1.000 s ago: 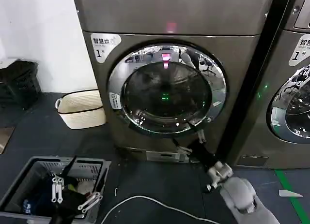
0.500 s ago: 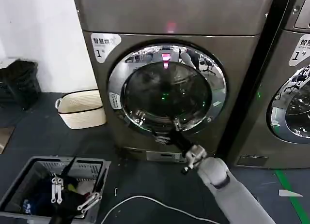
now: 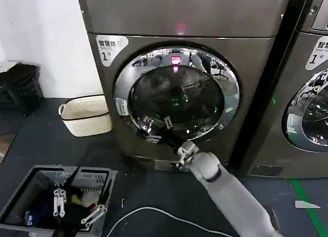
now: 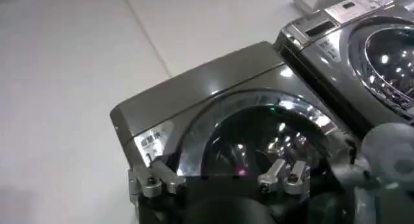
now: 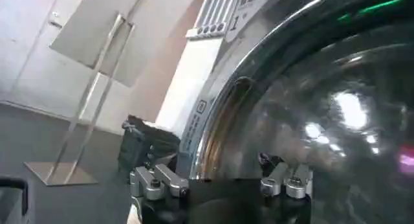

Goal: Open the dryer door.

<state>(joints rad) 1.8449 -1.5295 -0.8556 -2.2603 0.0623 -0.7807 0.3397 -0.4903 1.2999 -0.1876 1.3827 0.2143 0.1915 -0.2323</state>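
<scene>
Dryer door (image 3: 177,95) sits shut on the machine's front, straight ahead of me. My right gripper (image 3: 155,130) is up against its lower-left chrome ring, fingers (image 3: 166,122) spread apart. My left gripper (image 3: 77,212) hangs low over the grey basket (image 3: 31,185), fingers parted.

You have two bronze-grey metal machines (image 3: 184,22), one cream woven basket (image 3: 87,114), one grey plastic crate (image 3: 31,188).

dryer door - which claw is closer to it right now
Right. The right claw is up at the lower-left chrome ring of the dryer door, fingers spread. The left claw hangs low over the grey basket on the floor, well off the door.
</scene>
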